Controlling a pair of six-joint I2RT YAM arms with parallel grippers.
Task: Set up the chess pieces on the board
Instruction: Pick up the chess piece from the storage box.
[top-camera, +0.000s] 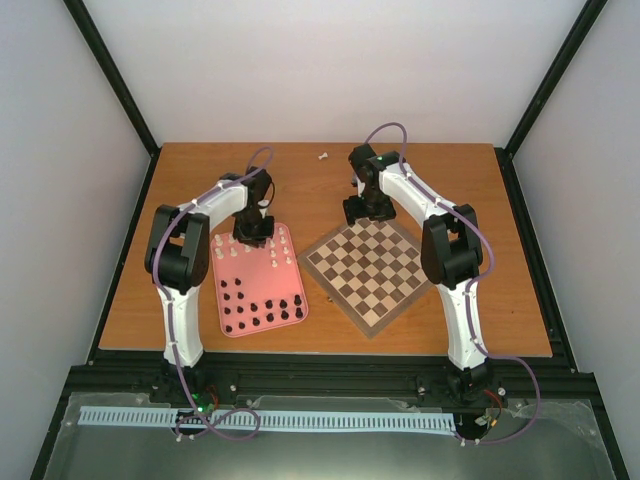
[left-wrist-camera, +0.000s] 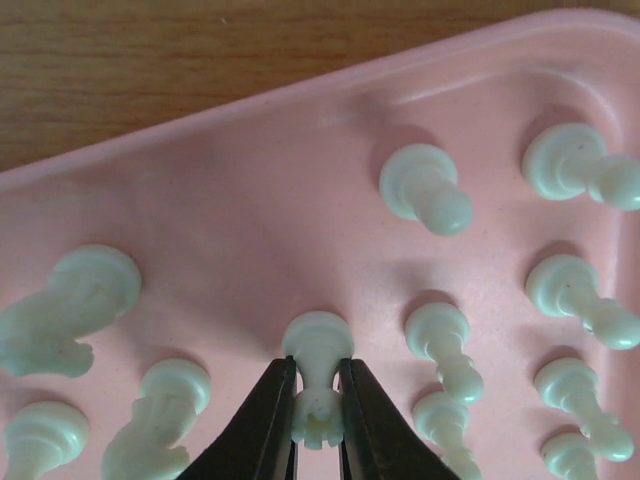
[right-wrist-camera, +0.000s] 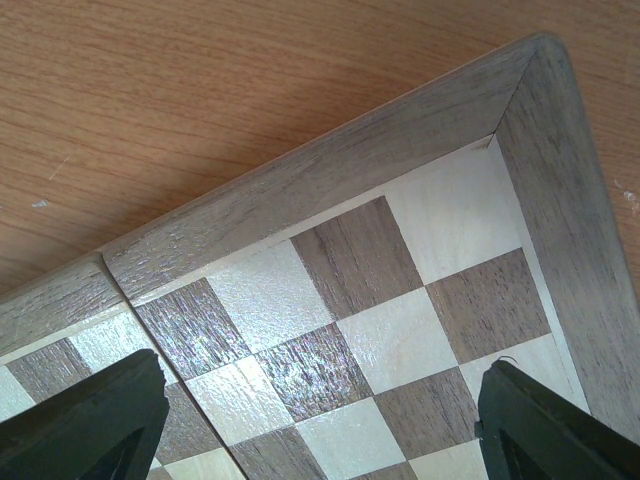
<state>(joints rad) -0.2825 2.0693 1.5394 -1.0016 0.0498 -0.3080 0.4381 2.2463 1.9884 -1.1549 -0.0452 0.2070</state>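
Top external: your board (top-camera: 366, 275) stands bare; left gripper (left-wrist-camera: 318, 368) pinches one white piece (left-wrist-camera: 318, 342), right gripper (right-wrist-camera: 315, 420) gapes open.

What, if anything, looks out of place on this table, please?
One small cream-white chess piece lies alone on the brown wooden table near its far edge, apart from the pink rounded tray and the checkered wooden board.

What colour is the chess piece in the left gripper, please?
Cream-white; the piece shows best in the left wrist view.
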